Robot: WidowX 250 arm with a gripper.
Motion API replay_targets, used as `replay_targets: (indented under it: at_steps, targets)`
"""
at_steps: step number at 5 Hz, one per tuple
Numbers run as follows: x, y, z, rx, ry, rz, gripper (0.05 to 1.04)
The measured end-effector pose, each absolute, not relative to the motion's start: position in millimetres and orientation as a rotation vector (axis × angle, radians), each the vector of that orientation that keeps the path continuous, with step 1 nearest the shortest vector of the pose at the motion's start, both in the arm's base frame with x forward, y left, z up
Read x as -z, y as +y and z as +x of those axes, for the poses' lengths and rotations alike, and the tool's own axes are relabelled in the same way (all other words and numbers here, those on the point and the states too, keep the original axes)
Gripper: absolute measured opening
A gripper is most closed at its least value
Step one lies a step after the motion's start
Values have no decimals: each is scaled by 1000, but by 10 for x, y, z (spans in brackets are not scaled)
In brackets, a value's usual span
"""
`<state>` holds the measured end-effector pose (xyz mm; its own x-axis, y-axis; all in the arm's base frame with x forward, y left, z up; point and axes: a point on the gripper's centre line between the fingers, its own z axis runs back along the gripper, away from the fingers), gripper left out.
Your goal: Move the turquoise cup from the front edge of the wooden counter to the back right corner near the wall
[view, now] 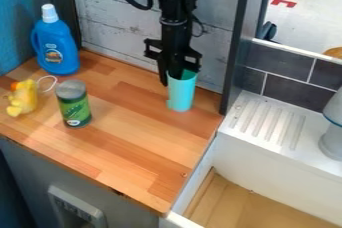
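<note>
Cup (pixel 182 93) upright on counter (pixel 127 104), rim at parted fingers (pixel 163 76)

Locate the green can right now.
In the camera view, the green can stands left of centre on the wooden counter, right of the yellow toy and in front of the blue bottle.

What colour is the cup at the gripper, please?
The cup is turquoise, seen in the camera view.

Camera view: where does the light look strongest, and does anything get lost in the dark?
Camera view: brightest on the white ridged drainboard and the pale area beyond the window-like opening at upper right; the grey cabinet front looks shaded; the black gripper loses detail in its own darkness; pale patches on the wooden countertop could be sheen or lighter wood.
</note>
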<state>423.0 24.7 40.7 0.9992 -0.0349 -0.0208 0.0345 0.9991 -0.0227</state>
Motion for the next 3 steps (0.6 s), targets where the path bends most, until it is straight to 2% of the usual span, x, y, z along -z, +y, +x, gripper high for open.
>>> replay_targets:
  at_steps: [1,2,3]
  targets:
    - [-407,234,4219,25,28,-30,128]
    - [-374,242,4113,-7,46,-22,332]
    - [-473,213,4076,-32,11,-32,625]
